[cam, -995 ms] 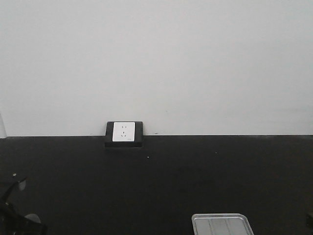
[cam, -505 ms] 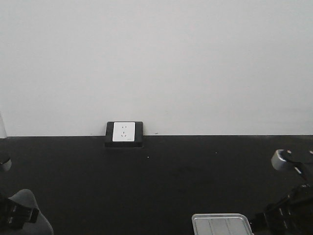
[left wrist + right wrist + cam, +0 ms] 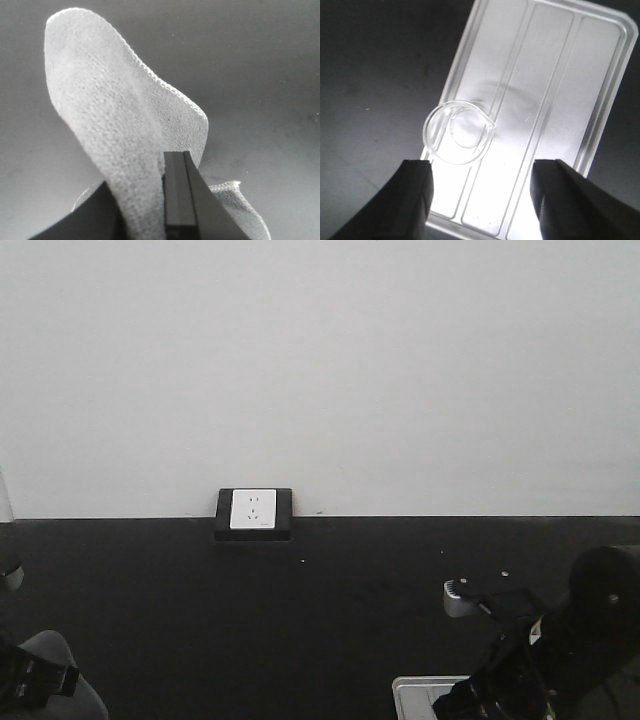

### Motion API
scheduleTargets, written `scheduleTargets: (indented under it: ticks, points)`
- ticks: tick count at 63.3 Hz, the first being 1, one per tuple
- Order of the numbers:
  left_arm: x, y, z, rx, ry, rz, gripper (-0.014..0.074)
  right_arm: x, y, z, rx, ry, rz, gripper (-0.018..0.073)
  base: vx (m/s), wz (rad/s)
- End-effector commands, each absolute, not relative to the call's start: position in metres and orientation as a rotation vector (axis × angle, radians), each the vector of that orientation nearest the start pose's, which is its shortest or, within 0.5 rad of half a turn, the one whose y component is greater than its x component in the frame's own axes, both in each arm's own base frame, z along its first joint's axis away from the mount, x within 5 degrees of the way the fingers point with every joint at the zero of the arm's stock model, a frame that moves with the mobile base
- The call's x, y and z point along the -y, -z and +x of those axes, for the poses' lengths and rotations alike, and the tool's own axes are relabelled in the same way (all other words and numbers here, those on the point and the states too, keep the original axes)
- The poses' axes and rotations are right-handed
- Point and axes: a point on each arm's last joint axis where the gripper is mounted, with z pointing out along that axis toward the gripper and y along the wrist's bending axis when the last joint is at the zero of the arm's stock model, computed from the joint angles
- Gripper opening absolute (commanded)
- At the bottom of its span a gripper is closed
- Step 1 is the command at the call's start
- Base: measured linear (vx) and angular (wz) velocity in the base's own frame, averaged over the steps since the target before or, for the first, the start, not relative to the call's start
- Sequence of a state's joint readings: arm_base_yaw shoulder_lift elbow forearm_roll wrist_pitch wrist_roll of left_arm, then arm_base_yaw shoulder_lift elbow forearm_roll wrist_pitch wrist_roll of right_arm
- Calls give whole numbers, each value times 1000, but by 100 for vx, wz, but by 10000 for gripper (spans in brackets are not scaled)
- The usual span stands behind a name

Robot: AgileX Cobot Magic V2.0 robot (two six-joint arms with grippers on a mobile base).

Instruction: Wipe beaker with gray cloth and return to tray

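On the shallow rectangular silver metal tray (image 3: 580, 75), close to one long rim, a small clear glass beaker (image 3: 459, 132) stands upright, shown only by the right wrist view; there the right gripper (image 3: 480, 200) hangs above the tray with its fingers spread wide. The front view gives just a corner of the tray under the right arm (image 3: 560, 660). Well apart from the tray, the left gripper (image 3: 142, 210) pinches the soft knitted gray cloth (image 3: 115, 115), a grip the front view also reveals
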State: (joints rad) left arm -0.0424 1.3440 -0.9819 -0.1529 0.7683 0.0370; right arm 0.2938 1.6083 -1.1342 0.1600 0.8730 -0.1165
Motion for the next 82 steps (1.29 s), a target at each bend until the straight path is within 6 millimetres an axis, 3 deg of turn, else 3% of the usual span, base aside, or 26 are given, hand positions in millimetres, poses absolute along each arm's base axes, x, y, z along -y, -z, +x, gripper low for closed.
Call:
scheduleTargets:
  ticks: [1,11,28,50,59,82]
  points:
    - [23,-301,268,-2503,195,-4,-6,-108,-254,312,-2733,-234,-420,470,0,0]
    - [23,-301,268,-2504,195,-4,-6,-113,-246,329,-2767,-241,-347,469,0,0]
    - [23,-301,267,-2514,196,-2,-6,-116,-235,346,-2837,-172,-395,434,0,0]
    - [23,-300,266,-2525,193,12,-6,-113,-230,346,-2859,-123,-415,428,0,0]
    - [23,-300,266,-2520,192,11,-6,-115,-218,350,-2889,-122,-414,417,0,0]
    - [23,-300,266,-2524,193,12,-6,-118,-208,352,-2914,-161,-424,304,0,0]
